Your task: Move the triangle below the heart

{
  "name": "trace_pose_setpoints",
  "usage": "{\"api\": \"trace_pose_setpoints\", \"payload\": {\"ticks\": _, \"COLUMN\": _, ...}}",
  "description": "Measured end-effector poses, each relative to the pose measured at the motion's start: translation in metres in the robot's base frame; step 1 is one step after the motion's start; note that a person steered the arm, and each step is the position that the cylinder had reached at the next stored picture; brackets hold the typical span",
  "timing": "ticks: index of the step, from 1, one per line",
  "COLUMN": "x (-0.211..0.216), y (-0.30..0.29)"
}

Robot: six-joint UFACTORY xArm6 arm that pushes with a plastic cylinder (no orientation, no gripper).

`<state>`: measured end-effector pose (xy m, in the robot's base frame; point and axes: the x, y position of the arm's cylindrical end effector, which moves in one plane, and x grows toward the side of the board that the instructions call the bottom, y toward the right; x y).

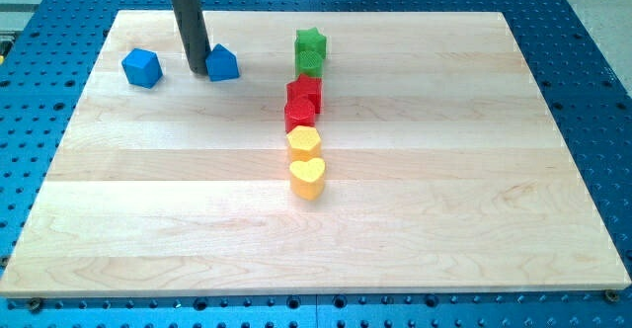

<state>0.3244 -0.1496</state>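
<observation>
A blue triangle block (223, 63) lies near the view's top left. My tip (198, 72) stands right at its left side, touching or nearly touching it. A yellow heart (308, 177) lies near the board's middle, at the bottom end of a column of blocks. The triangle is up and to the left of the heart, well apart from it.
A second blue block (142, 68) lies left of my tip. The column above the heart holds a green star (310, 41), a green block (309, 64), a red star (304, 92), a red block (299, 115) and a yellow block (304, 141). The wooden board (474, 219) sits on a blue perforated table.
</observation>
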Motion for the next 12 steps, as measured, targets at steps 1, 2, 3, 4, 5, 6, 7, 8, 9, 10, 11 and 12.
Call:
{"api": "trace_pose_setpoints", "payload": {"ticks": 1, "x": -0.015, "y": 0.001}}
{"api": "trace_pose_setpoints", "payload": {"ticks": 2, "x": -0.039, "y": 0.022}}
{"api": "trace_pose_setpoints", "payload": {"ticks": 3, "x": -0.038, "y": 0.045}}
{"api": "trace_pose_setpoints", "payload": {"ticks": 4, "x": 0.034, "y": 0.045}}
{"api": "trace_pose_setpoints", "payload": {"ticks": 5, "x": 0.133, "y": 0.028}}
{"api": "trace_pose_setpoints", "payload": {"ticks": 6, "x": 0.189, "y": 0.027}}
{"api": "trace_pose_setpoints", "payload": {"ticks": 7, "x": 0.186, "y": 0.001}}
{"api": "trace_pose_setpoints", "payload": {"ticks": 8, "x": 0.220, "y": 0.033}}
{"api": "trace_pose_setpoints", "payload": {"ticks": 9, "x": 0.247, "y": 0.070}}
{"api": "trace_pose_setpoints", "payload": {"ticks": 10, "x": 0.253, "y": 0.047}}
{"api": "trace_pose_setpoints", "payload": {"ticks": 11, "x": 0.286, "y": 0.062}}
{"api": "trace_pose_setpoints", "payload": {"ticks": 12, "x": 0.268, "y": 0.109}}
